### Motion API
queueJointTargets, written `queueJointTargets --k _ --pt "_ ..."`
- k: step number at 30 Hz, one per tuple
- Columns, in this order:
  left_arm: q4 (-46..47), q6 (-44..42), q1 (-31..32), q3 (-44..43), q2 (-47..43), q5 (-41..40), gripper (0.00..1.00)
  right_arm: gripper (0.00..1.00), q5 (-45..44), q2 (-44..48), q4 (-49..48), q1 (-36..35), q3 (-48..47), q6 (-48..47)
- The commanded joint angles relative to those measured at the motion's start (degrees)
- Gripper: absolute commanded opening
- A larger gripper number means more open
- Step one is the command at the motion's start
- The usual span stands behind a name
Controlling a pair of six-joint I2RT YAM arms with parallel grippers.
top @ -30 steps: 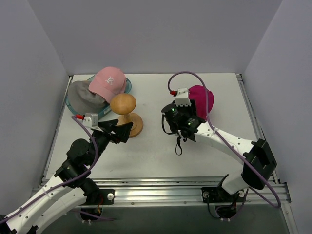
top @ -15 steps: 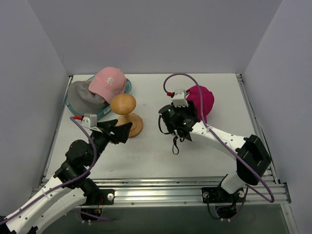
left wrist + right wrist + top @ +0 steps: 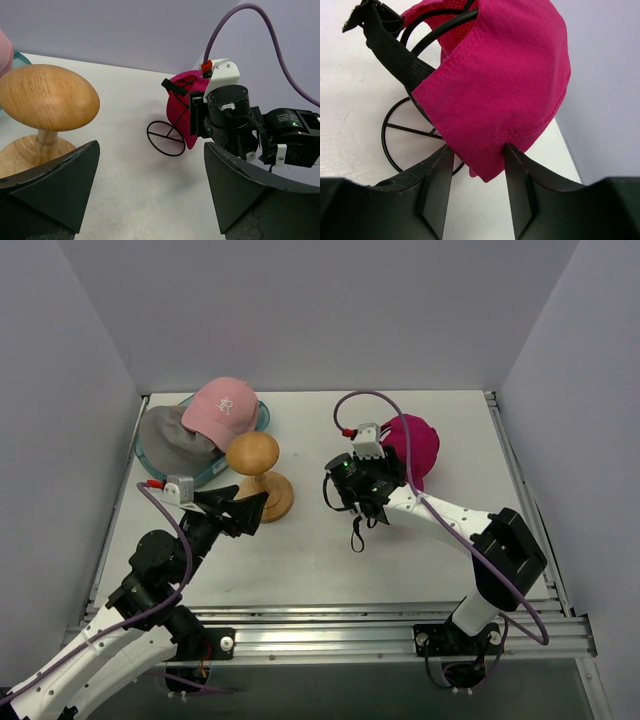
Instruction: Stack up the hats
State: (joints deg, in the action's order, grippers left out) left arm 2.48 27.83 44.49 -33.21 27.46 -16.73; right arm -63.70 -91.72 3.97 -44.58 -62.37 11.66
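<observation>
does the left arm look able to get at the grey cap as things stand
Probably yes. The grey cap lies in the teal tub just beyond the left gripper, jaws open, nothing between. The wooden hat stand sits to the right; the pink cap overlaps one edge.

Two caps (image 3: 225, 405) in tub (image 3: 263, 417), stand (image 3: 255, 465) beside

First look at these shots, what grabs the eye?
The magenta cap perched on a black wire stand right of centre stands out most, its crown's lower edge between the partly closed fingers of the right gripper. Next comes the round-topped wooden hat stand left of centre, with the left gripper open just in front of it. At the far left, a light pink cap and a grey cap lie in a teal tub.
</observation>
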Motion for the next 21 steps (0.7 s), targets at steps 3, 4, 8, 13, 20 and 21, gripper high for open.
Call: queueJointTargets --k 3,4,8,13,20,21 --pt "0.5 -0.4 0.2 0.0 -1.6 -0.8 0.94 0.36 -2.0 -1.0 -0.6 0.5 -0.9 -0.1" --pt "0.4 -0.4 0.2 -0.1 -1.6 -0.8 0.94 0.35 -1.7 -1.2 -0.9 0.5 -1.0 -0.3" --pt "0.5 -0.3 0.2 -0.2 -1.6 0.0 0.94 0.35 -1.7 -1.4 -1.6 0.5 -1.2 -1.8" --pt "0.6 -0.1 0.2 -0.2 -1.6 0.1 0.94 0.34 -2.7 -1.1 -2.5 0.3 -1.3 -3.0" --pt "0.5 -0.2 0.2 -0.3 -1.4 0.1 0.94 0.34 -3.3 -2.2 -3.3 -1.0 -1.3 -4.4" --pt "0.5 -0.2 0.2 -0.3 -1.4 0.0 0.94 0.33 -3.4 -2.3 -3.4 -1.4 -1.4 -4.3"
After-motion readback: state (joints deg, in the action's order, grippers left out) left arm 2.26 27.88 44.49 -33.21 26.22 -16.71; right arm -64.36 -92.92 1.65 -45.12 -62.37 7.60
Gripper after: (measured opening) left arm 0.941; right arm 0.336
